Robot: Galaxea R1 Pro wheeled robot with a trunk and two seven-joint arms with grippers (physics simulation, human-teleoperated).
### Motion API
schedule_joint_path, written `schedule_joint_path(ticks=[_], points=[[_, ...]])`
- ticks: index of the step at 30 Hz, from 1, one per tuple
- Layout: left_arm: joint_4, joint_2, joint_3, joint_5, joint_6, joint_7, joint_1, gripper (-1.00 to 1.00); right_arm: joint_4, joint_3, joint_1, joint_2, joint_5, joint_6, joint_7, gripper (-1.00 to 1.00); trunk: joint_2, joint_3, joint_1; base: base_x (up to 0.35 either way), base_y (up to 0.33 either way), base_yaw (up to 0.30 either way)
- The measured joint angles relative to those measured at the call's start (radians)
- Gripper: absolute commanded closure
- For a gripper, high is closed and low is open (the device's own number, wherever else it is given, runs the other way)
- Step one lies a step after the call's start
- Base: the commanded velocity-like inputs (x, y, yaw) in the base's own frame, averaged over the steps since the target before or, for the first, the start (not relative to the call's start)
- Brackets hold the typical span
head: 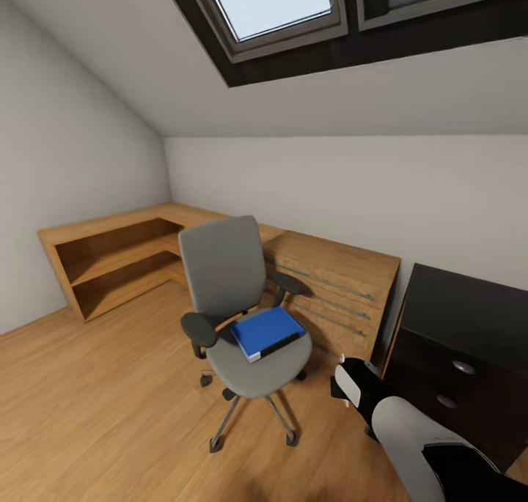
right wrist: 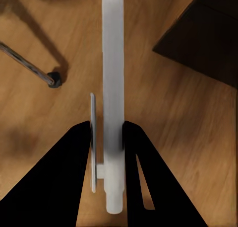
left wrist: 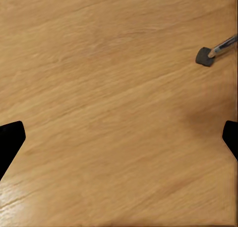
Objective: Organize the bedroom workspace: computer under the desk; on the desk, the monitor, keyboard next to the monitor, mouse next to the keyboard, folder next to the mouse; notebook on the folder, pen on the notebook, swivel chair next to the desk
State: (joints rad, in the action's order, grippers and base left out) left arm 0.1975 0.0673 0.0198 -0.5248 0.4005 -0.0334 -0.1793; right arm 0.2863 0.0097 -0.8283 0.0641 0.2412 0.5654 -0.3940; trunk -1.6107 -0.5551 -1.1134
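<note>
Closed firmly on a slim white pen [right wrist: 112, 63] with a thin grey clip along one side: the right gripper [right wrist: 106, 125], its two black fingers pressed against opposite sides of the barrel. Ran straight out ahead of those jaws, the pen, over the light plank wooden floor [right wrist: 163, 137]. Past the pen and off to the clip side, met a small black castor [right wrist: 54, 79] on a thin metal leg; off to the other side, a dark corner of the glossy black desk [right wrist: 208, 33].

Spread wide apart with nothing between them, the black fingers of the left gripper [left wrist: 119, 137], and hung above bare floor. Beyond those jaws and to one side, caught another castor at the tip of a metal leg.

From the head camera, showed the right gripper [head: 350, 385] low, at the end of a white and black forearm. Just beyond it and to its left stood the grey upholstered swivel chair [head: 220, 267] with black armrests and a metal star base. Flat on the seat, well apart from both sets of jaws, lay the bright blue rectangular folder [head: 268, 332]. Close to the right of the gripper rose the desk's black drawer unit with round silver knobs [head: 463, 367]. Farther back ran low light wooden cabinets [head: 110, 249] along the pale wall [head: 330, 187], under dark-framed skylight windows [head: 271, 4].
</note>
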Motion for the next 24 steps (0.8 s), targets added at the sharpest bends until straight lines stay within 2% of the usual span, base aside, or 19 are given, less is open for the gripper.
schedule_joint_path(ticks=[4, 8, 12, 15, 16, 18, 19, 20, 24], points=[[0.000, 0.000, 0.000, 0.000, 0.000, 0.000, 0.000, -1.00, 0.000, 0.000, 0.000, 0.000, 0.000, 0.000, 0.011, 1.00, 0.028, 0.010, 0.015, 0.000, 0.000, -0.256], [0.000, 0.000, -0.001, 0.000, 0.001, 0.000, 0.000, -1.00, 0.003, 0.000, 0.000, -0.002, -0.001, 0.004, 0.073, 1.00, 0.056, 0.020, 0.031, 0.000, 0.000, -0.245], [0.000, -0.002, 0.000, 0.001, 0.003, 0.000, 0.000, -1.00, 0.042, -0.001, 0.000, -0.004, -0.001, 0.064, 0.102, 1.00, 0.084, 0.029, 0.046, 0.000, 0.000, -0.124], [0.000, -0.005, 0.001, 0.001, 0.003, 0.000, 0.000, -1.00, 0.171, -0.001, -0.001, 0.001, -0.003, 0.170, 0.103, 1.00, 0.105, 0.038, 0.058, 0.000, 0.000, -0.023], [0.000, -0.009, 0.001, 0.002, 0.003, 0.000, 0.000, -1.00, 0.292, -0.001, 0.000, 0.001, 0.000, 0.324, 0.103, 1.00, 0.112, 0.041, 0.061, 0.000, 0.000, -0.006], [0.000, -0.010, 0.001, 0.003, 0.003, 0.000, 0.000, -1.00, 0.496, -0.001, 0.001, -0.002, -0.009, 0.432, 0.101, 1.00, 0.126, 0.047, 0.069, 0.000, 0.000, -0.002], [0.000, -0.011, 0.001, 0.003, 0.003, -0.001, 0.000, -1.00, 0.582, 0.000, 0.003, -0.005, -0.012, 0.462, 0.097, 1.00, 0.133, 0.051, 0.073, 0.000, 0.000, 0.000], [0.000, -0.011, 0.001, 0.003, 0.003, -0.001, 0.000, -1.00, 0.613, 0.000, 0.005, -0.006, -0.011, 0.469, 0.092, 1.00, 0.140, 0.053, 0.077, 0.000, 0.000, 0.000], [0.000, -0.012, 0.001, 0.003, 0.003, -0.001, 0.000, -1.00, 0.654, 0.000, 0.025, -0.023, -0.012, 0.470, 0.085, 1.00, 0.168, 0.066, 0.092, 0.000, 0.000, 0.000]])
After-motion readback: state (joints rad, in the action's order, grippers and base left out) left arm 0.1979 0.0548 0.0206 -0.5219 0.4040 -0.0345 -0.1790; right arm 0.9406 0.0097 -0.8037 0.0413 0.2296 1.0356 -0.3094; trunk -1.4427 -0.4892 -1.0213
